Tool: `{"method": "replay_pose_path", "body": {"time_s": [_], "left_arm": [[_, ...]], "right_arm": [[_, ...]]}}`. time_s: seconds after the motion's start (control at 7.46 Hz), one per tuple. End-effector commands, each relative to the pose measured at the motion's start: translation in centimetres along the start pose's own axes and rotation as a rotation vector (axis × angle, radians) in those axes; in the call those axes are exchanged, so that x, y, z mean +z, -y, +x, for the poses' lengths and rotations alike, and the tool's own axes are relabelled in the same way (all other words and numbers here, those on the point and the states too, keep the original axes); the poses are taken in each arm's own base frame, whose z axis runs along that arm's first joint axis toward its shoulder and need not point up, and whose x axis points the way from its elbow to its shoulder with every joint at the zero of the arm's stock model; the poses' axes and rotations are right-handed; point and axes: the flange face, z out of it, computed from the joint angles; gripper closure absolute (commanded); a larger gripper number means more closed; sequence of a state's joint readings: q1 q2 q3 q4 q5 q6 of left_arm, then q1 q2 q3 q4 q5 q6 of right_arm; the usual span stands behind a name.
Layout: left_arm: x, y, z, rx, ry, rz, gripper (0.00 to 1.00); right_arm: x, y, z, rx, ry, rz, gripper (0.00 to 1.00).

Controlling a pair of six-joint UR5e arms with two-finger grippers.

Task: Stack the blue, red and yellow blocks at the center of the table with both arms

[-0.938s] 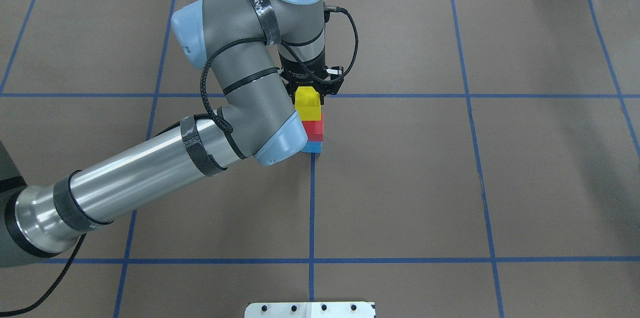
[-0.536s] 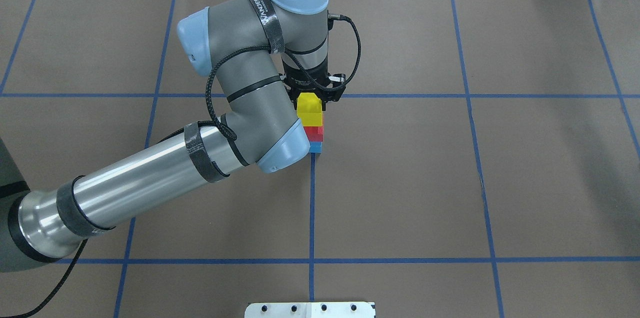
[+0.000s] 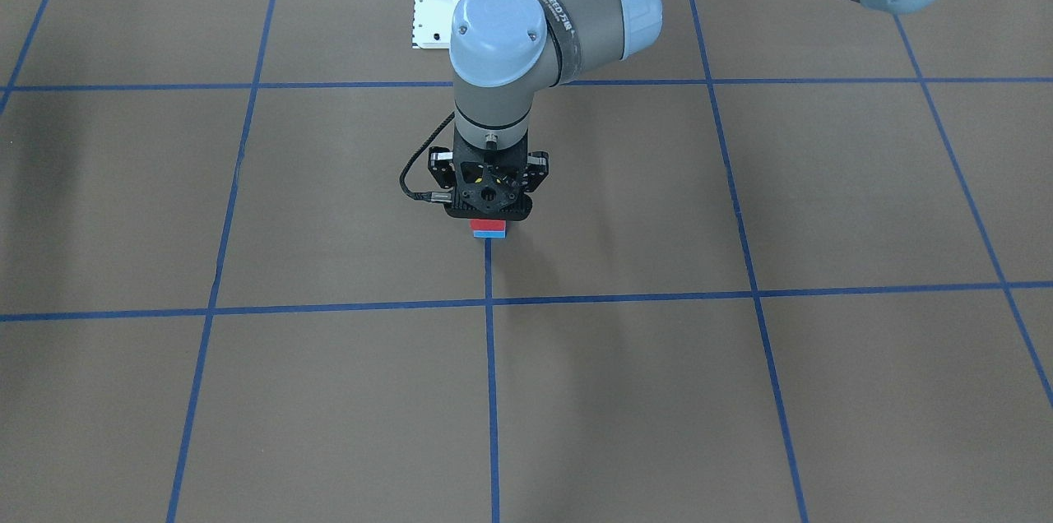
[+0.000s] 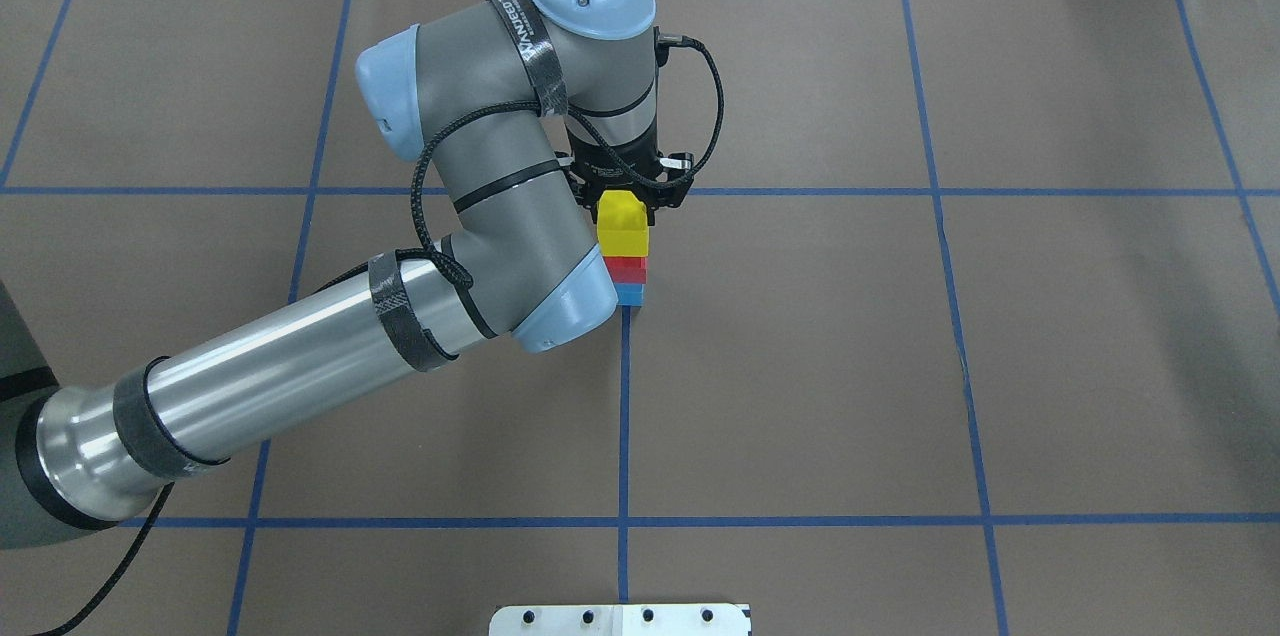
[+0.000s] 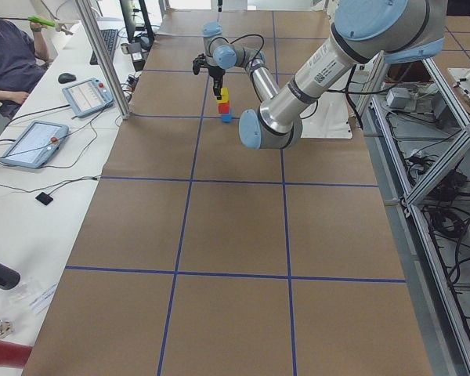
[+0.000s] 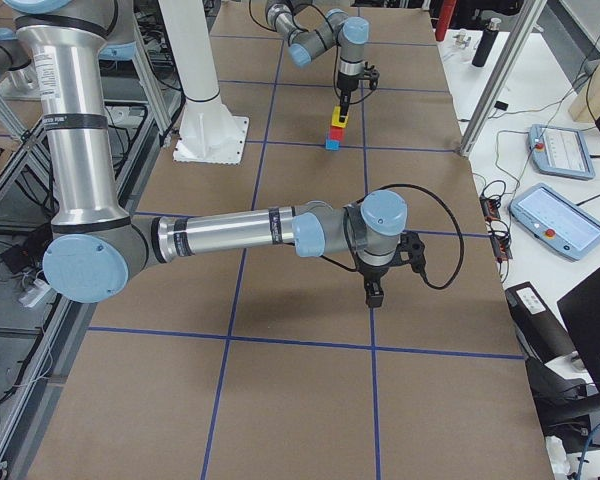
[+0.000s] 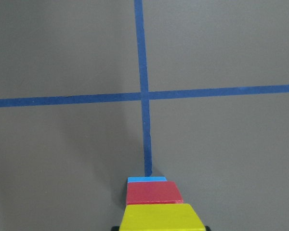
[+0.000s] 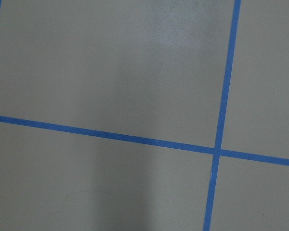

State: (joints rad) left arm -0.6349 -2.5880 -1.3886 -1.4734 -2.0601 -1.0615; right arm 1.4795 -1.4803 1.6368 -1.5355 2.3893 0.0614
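Left end effector (image 4: 622, 204), pointing straight down, is clamped on the smooth yellow block (image 4: 622, 228). It sits atop the red block (image 4: 628, 268) and blue block (image 4: 630, 294), a squared stack on a blue tape line (image 4: 623, 416) near a crossing, mid-surface (image 4: 800, 366), which is matte brown. Right end effector (image 6: 374, 296) hangs low, well apart; whether its fingers are apart or together, I cannot tell.

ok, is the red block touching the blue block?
Touching. The front-facing view shows the red block lying flat on the blue block, their edges meeting with no gap. The overhead view agrees.
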Motion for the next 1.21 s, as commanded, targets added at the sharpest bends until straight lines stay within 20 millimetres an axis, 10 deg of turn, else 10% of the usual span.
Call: {"method": "replay_pose_path", "body": {"time_s": [0.0,0.67,0.94,1.07], "left_arm": [[0.3,-0.4,0.3,0.002,-0.004,-0.002,0.01],[0.0,-0.9,-0.7,-0.027,-0.035,0.016,0.01],[-4.7,-2.0,-2.1,-0.025,-0.068,0.052,0.01],[-9.5,-3.5,-6.6,-0.04,-0.072,0.094,0.01]], "right_arm": [[0.0,0.0,-0.1,-0.002,0.001,0.0,0.0],[-0.4,0.2,0.0,0.0,0.002,0.007,0.0],[-0.4,0.2,0.1,0.001,0.001,0.007,0.0],[-0.5,-0.1,0.6,0.023,-0.003,0.009,0.0]]}}
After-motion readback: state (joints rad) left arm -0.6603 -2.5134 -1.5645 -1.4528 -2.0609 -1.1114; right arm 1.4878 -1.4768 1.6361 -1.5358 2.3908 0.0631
